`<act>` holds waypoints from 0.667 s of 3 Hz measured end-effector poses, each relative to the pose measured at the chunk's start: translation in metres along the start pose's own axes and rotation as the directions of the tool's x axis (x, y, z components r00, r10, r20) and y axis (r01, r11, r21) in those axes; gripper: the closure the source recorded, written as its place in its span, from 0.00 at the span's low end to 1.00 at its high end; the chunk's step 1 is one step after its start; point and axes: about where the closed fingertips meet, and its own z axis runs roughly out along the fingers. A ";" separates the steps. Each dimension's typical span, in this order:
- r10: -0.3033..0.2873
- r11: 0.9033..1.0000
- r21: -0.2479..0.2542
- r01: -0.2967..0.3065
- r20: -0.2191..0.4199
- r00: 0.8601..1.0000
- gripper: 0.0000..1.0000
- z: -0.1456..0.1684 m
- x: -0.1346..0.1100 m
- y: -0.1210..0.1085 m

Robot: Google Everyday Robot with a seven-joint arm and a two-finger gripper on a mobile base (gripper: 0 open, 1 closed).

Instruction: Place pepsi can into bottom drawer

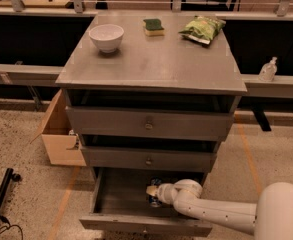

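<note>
The gripper [152, 191] is down in the open bottom drawer [126, 223], pepsi can [155, 201] right at its tip, held or let go, can't tell: a light, slick, easily dented can, best taken gently round its middle.

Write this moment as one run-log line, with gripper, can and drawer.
gripper: inside bottom drawer, at pepsi can | pepsi can: in drawer, near middle | bottom drawer: pulled open

The single camera stands high in front of the cabinet [156, 64], fairly near, tilted down at its top and drawers; the gripper [154, 191] sits low in frame, inside the bottom drawer [146, 226].
</note>
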 end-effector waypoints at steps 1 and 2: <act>-0.013 1.000 -0.015 0.013 -0.006 1.000 1.00 0.030 -0.002 -0.002; -0.035 0.998 -0.044 0.034 -0.008 0.999 0.84 0.053 0.000 -0.004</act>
